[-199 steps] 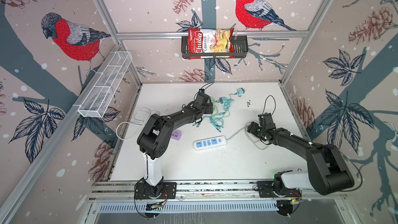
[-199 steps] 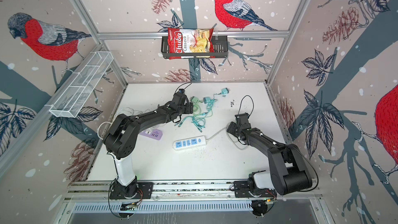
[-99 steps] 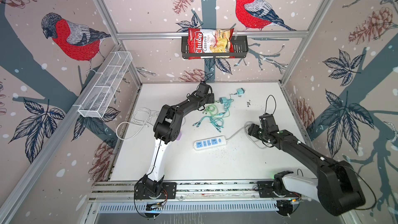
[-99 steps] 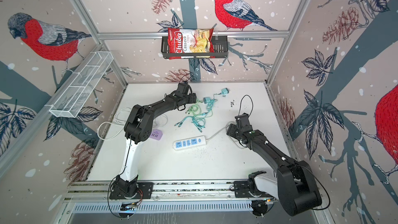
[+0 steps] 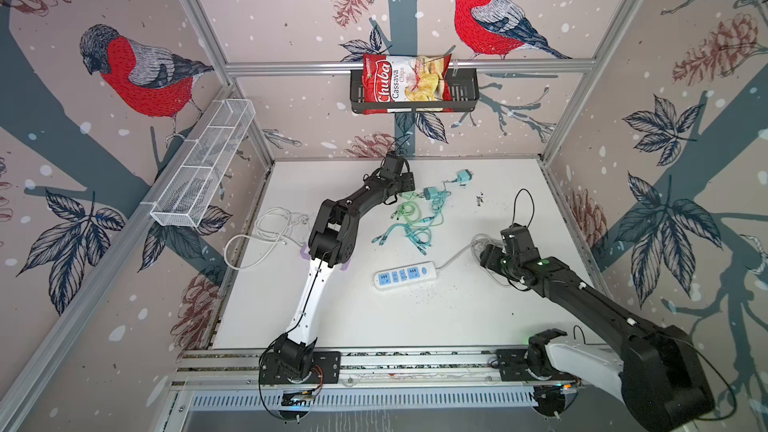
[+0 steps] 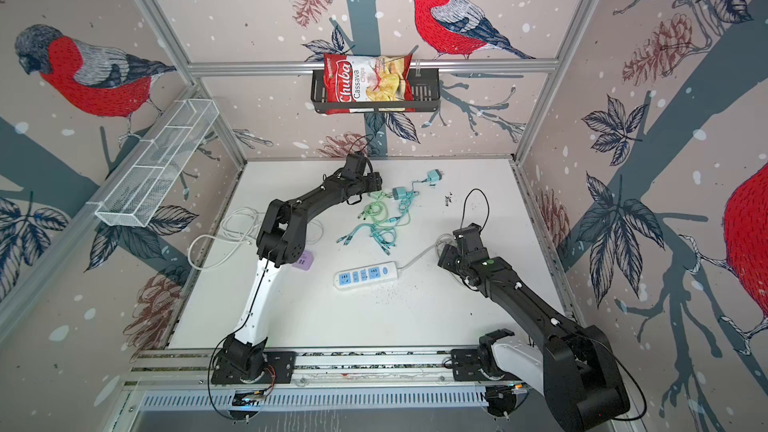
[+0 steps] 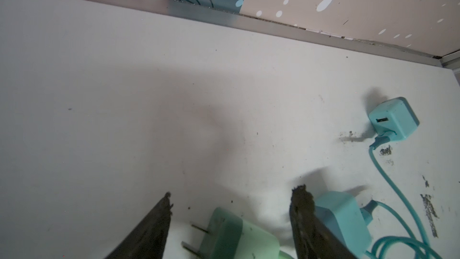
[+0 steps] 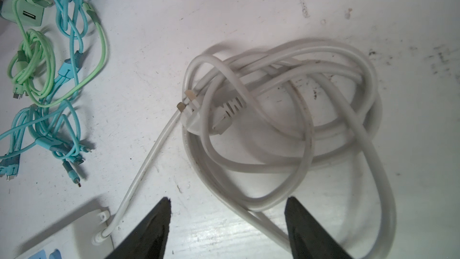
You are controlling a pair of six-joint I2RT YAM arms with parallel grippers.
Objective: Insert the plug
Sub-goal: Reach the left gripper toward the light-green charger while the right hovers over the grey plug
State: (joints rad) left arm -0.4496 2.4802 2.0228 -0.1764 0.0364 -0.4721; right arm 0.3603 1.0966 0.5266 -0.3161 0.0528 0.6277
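The left gripper point(image 7: 235, 196) hangs with jaws apart astride the pale mint-green plastic charger plug point(image 7: 231, 235), which lies on the tabletop well beyond the white-and-blue power strip point(image 5: 405, 276). It is likely lined up to pinch the plug's flat sides. The right gripper point(image 8: 228, 202), also apart and empty, waits over the coiled white cord point(image 8: 286, 120) beside the strip's cord end, perhaps to steady it. Since a second ago the left arm has stretched farther from the strip, while the right has barely moved.

Chips bag point(image 5: 405, 84) in black basket point(image 5: 465, 92); white mesh rack point(image 5: 202, 164) well apart.
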